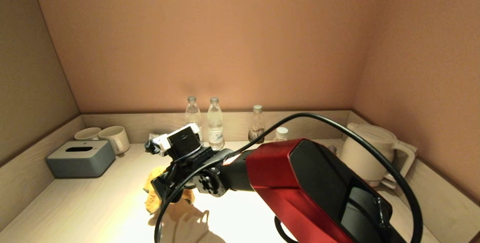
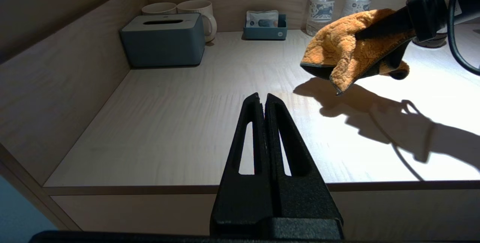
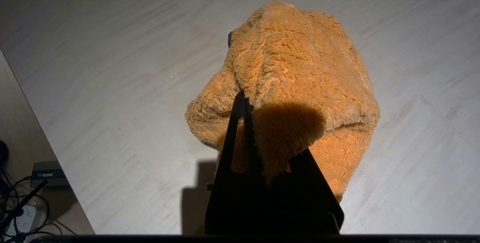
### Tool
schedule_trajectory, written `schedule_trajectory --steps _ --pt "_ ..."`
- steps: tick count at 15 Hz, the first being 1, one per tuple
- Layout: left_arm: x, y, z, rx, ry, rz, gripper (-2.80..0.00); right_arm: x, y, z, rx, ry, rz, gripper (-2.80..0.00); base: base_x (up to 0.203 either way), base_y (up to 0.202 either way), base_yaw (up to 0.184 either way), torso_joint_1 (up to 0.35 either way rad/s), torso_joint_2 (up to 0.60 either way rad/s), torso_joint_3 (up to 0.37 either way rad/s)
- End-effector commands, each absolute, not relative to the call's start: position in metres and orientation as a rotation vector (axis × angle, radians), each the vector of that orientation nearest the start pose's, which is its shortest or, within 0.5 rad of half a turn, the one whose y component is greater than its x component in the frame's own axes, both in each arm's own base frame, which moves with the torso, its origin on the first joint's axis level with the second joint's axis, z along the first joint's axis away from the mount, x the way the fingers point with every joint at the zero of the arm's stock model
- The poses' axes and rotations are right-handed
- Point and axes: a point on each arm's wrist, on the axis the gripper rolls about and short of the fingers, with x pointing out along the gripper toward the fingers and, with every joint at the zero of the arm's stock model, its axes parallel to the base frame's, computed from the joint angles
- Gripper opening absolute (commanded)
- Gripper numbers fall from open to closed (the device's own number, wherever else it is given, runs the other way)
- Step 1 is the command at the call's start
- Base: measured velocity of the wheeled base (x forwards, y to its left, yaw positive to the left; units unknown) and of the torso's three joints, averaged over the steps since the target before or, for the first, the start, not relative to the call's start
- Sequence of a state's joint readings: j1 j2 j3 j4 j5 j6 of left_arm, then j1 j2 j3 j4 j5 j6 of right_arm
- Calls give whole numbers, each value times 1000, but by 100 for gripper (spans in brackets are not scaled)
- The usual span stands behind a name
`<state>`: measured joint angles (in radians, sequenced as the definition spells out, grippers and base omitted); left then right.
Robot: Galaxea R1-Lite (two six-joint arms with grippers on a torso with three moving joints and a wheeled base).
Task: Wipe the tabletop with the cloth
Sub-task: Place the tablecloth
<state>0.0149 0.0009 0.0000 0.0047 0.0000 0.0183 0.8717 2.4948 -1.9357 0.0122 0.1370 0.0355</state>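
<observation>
An orange fluffy cloth [image 1: 153, 195] hangs bunched from my right gripper [image 1: 167, 189], which is shut on it over the middle-left of the pale wooden tabletop [image 1: 93, 205]. In the left wrist view the cloth [image 2: 345, 51] hangs above the tabletop [image 2: 168, 130] and casts a shadow below it. In the right wrist view the cloth [image 3: 300, 66] drapes over the gripper [image 3: 245, 100] and hides one finger. My left gripper [image 2: 262, 98] is shut and empty, parked at the table's front edge, and is out of the head view.
A grey tissue box [image 1: 80, 158] and two mugs [image 1: 114, 138] stand at the back left. Several water bottles [image 1: 215, 123] line the back wall, and a small blue tray of sachets [image 2: 264, 25] sits there too. A white kettle [image 1: 369, 153] is at the right. Walls close three sides.
</observation>
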Motion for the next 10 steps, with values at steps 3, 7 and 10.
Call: schedule_trajectory --steps 3,7,10 --pt "-23 0 75 18 6 15 -280 325 404 90 -217 521 1003 -280 0 0 0 0 0 0" --pt "-23 0 75 18 6 15 -280 320 414 80 -274 463 1015 -280 0 0 0 0 0 0" --pt "-23 0 75 18 6 15 -280 317 418 74 -294 468 1007 -280 0 0 0 0 0 0"
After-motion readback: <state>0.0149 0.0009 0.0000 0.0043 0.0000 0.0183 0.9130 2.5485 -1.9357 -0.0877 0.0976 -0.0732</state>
